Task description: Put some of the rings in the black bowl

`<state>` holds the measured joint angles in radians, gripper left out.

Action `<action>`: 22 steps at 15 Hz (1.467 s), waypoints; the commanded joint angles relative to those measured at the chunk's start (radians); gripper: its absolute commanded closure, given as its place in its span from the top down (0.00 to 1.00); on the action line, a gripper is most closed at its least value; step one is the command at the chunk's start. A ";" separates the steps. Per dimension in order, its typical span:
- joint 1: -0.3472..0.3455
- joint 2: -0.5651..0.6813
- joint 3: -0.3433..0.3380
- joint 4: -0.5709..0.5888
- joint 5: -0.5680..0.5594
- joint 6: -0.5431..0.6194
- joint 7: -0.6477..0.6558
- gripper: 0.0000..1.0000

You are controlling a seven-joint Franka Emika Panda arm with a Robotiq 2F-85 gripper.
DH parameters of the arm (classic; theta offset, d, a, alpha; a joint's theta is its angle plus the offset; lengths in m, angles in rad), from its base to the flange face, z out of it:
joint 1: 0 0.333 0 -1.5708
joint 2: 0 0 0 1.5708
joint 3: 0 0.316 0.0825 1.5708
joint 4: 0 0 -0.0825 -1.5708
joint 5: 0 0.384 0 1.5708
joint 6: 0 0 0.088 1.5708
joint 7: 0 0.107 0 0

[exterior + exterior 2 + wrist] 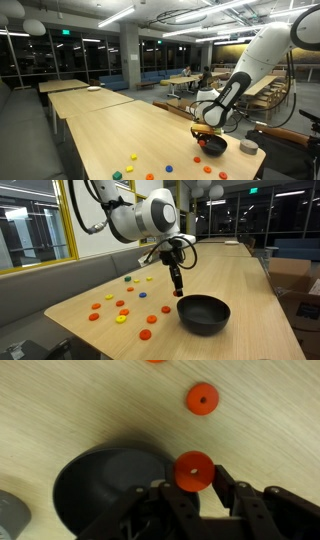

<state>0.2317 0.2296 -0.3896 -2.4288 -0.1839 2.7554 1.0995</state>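
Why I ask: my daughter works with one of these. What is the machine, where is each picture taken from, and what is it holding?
It is a white robot arm with a two-fingered gripper at its end. Two pictures come from cameras standing away from the wooden table; the third looks down from the arm's wrist. Small coloured rings lie scattered on the table, with a black bowl and a small grey cup. The gripper is shut on one orange ring, close to the bowl's edge.
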 commanded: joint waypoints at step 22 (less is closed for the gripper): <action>-0.263 0.001 0.372 -0.054 -0.048 0.163 0.030 1.00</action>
<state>0.0746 0.2079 -0.1516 -2.4684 -0.3854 2.8246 1.3253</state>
